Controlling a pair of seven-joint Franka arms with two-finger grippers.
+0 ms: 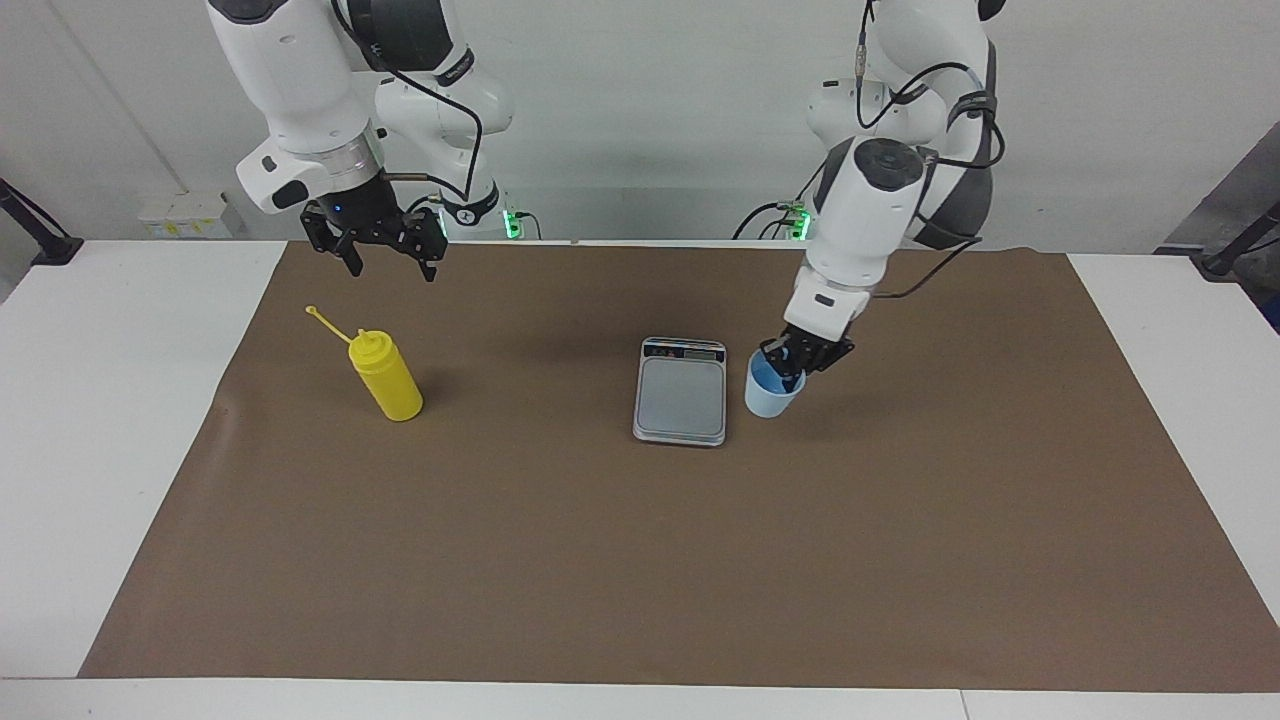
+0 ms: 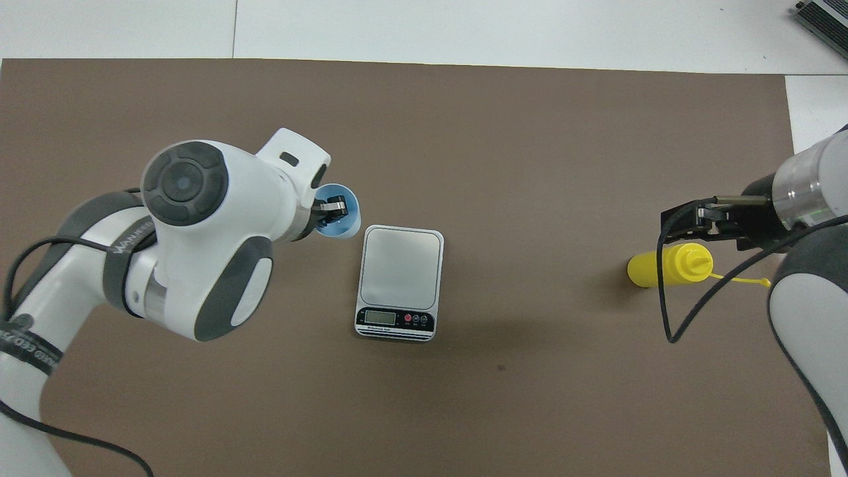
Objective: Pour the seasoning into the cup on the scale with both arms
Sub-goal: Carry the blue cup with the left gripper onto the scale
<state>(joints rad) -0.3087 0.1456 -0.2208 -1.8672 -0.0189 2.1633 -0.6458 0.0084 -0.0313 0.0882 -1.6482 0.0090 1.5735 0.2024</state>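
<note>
Seasoning [image 1: 387,377], in its yellow squeeze bottle, stands upright on the brown mat [image 1: 640,560] toward the right arm's end of the desk [image 1: 120,400], its thin cap strap sticking out from the nozzle. Over the mat just beside the bottle, on the robots' side, hangs the right pincer [image 1: 385,262], jaws spread wide with nothing between them and clear of the bottle; that arm waits. At the middle of the mat, well apart from the bottle, lies the scale [image 1: 681,390], flat, its dark display strip along the edge nearer the robots and its platform bare. Just beside the scale, toward the left arm's end, the light blue cup [image 1: 770,393] is held up off the mat, slightly tilted. Its rim is pinched by the left pincer [image 1: 790,362], one finger inside the cup and one outside, clamped tight on the wall.
</note>
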